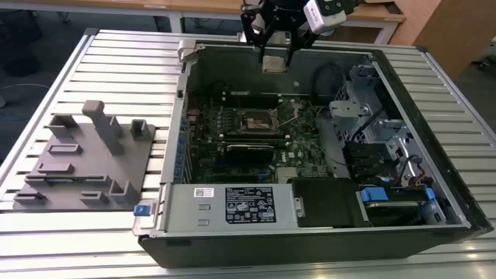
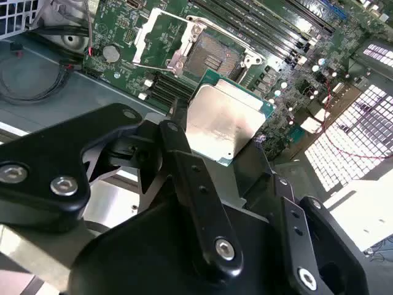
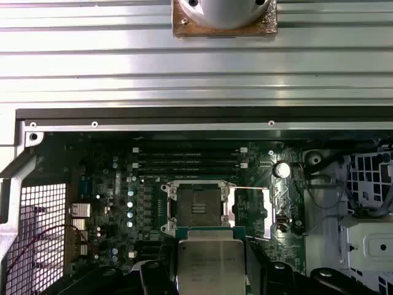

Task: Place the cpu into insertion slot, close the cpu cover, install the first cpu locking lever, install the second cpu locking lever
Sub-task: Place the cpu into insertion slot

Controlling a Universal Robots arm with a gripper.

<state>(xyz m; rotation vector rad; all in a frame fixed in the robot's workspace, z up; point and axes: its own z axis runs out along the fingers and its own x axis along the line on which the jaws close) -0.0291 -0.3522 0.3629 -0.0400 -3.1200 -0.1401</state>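
Note:
My gripper [image 1: 273, 58] hangs above the back wall of the open computer case, shut on the cpu [image 1: 273, 64]. In both wrist views the cpu [image 2: 224, 123] [image 3: 210, 264] shows its pale metal top between the black fingers [image 2: 178, 144]. The insertion slot [image 1: 258, 121] [image 2: 206, 55] [image 3: 199, 206] lies bare on the green motherboard, lower than the chip and apart from it. Beside the slot, the cpu cover [image 2: 161, 37] [image 1: 291, 113] is swung open on its hinge.
The black case [image 1: 434, 174] stands open-topped on a slatted aluminium table [image 1: 116, 64]. A power supply [image 1: 232, 203] and drive bays [image 1: 387, 197] fill its near side. Long memory slots [image 3: 184, 160] and cables [image 2: 37, 74] flank the socket. A grey fixture plate [image 1: 85, 157] lies at the exterior view's left.

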